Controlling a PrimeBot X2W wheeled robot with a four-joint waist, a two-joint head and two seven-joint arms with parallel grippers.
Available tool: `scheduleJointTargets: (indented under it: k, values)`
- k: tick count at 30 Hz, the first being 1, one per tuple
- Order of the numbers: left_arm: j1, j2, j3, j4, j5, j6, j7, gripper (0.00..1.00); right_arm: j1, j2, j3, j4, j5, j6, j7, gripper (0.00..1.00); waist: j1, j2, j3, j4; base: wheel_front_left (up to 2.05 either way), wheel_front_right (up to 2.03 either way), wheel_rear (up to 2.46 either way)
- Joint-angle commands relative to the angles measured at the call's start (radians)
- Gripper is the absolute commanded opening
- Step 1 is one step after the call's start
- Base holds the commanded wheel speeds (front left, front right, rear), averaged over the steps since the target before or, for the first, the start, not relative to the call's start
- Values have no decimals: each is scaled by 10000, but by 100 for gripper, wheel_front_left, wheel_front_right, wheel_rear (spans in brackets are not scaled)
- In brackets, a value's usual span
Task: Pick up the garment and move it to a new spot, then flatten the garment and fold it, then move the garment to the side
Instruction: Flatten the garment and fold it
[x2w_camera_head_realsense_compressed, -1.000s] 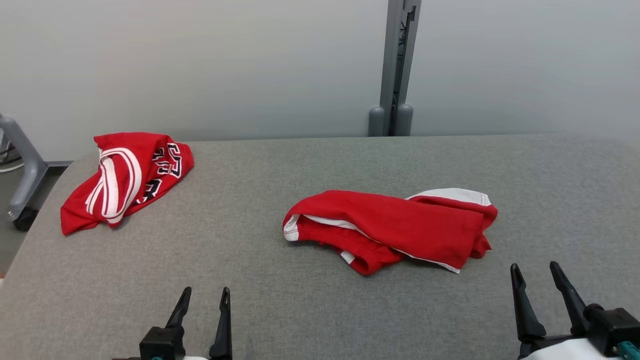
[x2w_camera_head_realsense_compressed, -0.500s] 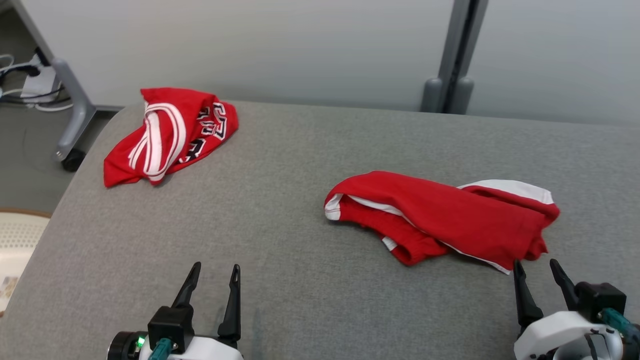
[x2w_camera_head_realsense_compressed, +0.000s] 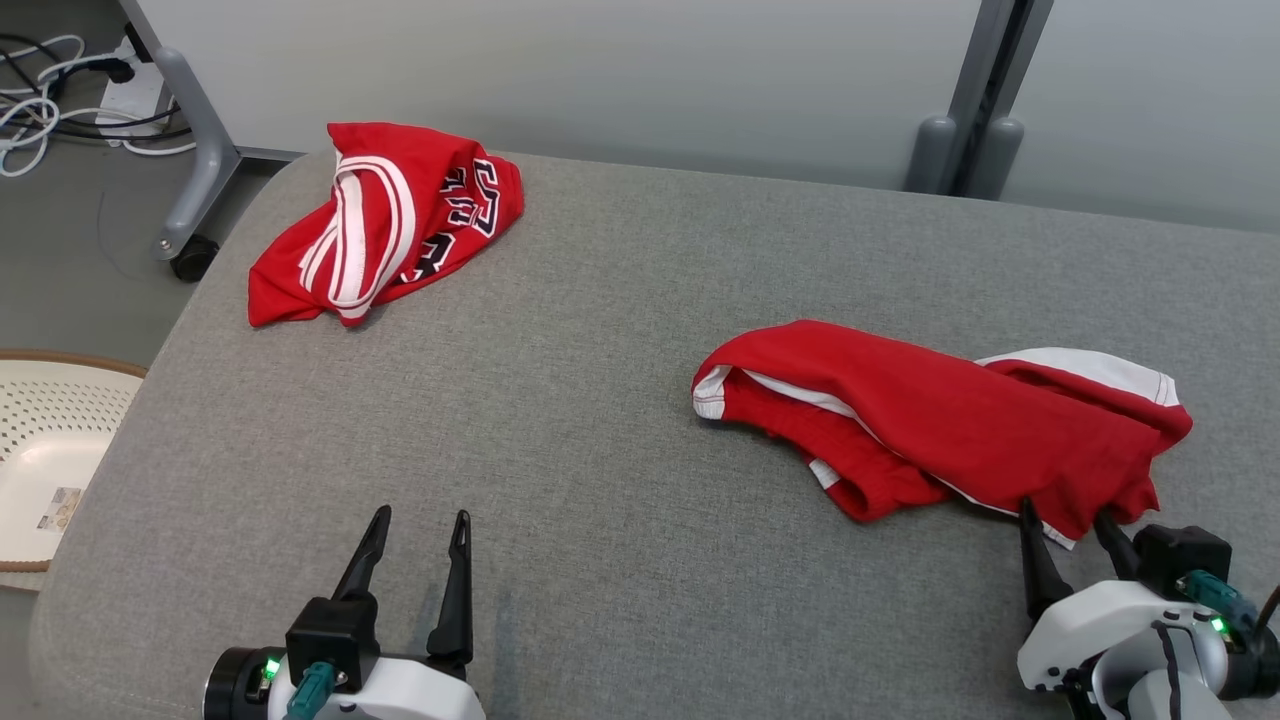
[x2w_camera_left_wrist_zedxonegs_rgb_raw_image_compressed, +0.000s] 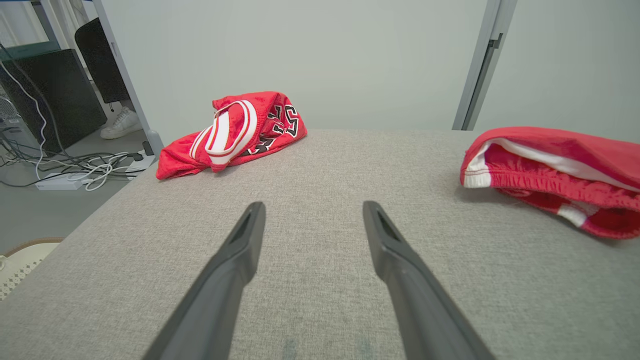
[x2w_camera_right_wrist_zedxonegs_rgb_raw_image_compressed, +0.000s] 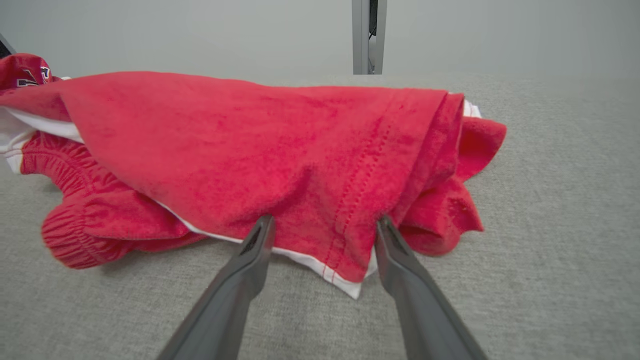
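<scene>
Since a second ago the whole head view has swung, which is the camera turning. The right gripper (x2w_camera_head_realsense_compressed: 1062, 512) has also truly closed in. Its tips were then well short of the red garment (x2w_camera_head_realsense_compressed: 950, 420) and now reach the cloth's near hem.

The garment lies bunched and doubled over itself at the right middle of the head view, on the grey desk (x2w_camera_head_realsense_compressed: 600, 420). In the right wrist view the gripper's fingers are spread to either side of a white-trimmed corner of hem that juts toward them, with nothing pinched yet. That corner looks like the thinnest, most exposed bit of cloth, so it is a sensible place to start the lift.

The left gripper (x2w_camera_head_realsense_compressed: 422, 515) is spread too, low over bare desk at the lower left and well apart from the cloth. It is probably kept clear until flattening calls for both. A second red jersey (x2w_camera_head_realsense_compressed: 390, 220) sits at the upper left, near the desk's far corner.
</scene>
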Motion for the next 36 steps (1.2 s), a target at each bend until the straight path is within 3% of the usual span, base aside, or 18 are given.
scheduleJointTargets:
  k: [1,3,4,5,6,7,22,36]
  values:
    - [-115,36,66,-7,77,-1,-19,100,-143,-72,74,27,71,20,-5,55,0,-1,2,-16,0,0,0]
    - [-117,36,77,3,86,11,-19,100,-169,-74,146,50,136,20,-5,40,0,-1,2,-46,0,0,0]
    - [-118,37,78,12,86,17,-19,100,-170,-72,200,68,222,20,-5,40,0,-1,0,-66,0,0,0]
    - [-121,37,82,18,84,22,-19,100,-179,-72,274,100,278,20,-7,22,0,-1,1,-89,0,0,0]
    - [-126,35,87,26,77,23,-19,100,-195,-72,349,125,337,20,-7,16,0,-1,4,-113,0,0,0]
    - [-134,37,95,29,76,22,-19,100,-218,-72,412,142,378,20,-5,0,0,-1,10,-137,0,0,0]
    - [-183,35,24,15,40,29,-19,100,-976,-266,634,-1119,682,20,-5,0,0,-1,85,-359,0,0,0]
    - [-502,36,-459,-37,-14,-101,-19,100,-3886,-2180,66,2498,-181,12,462,0,0,-1,500,258,0,0,0]
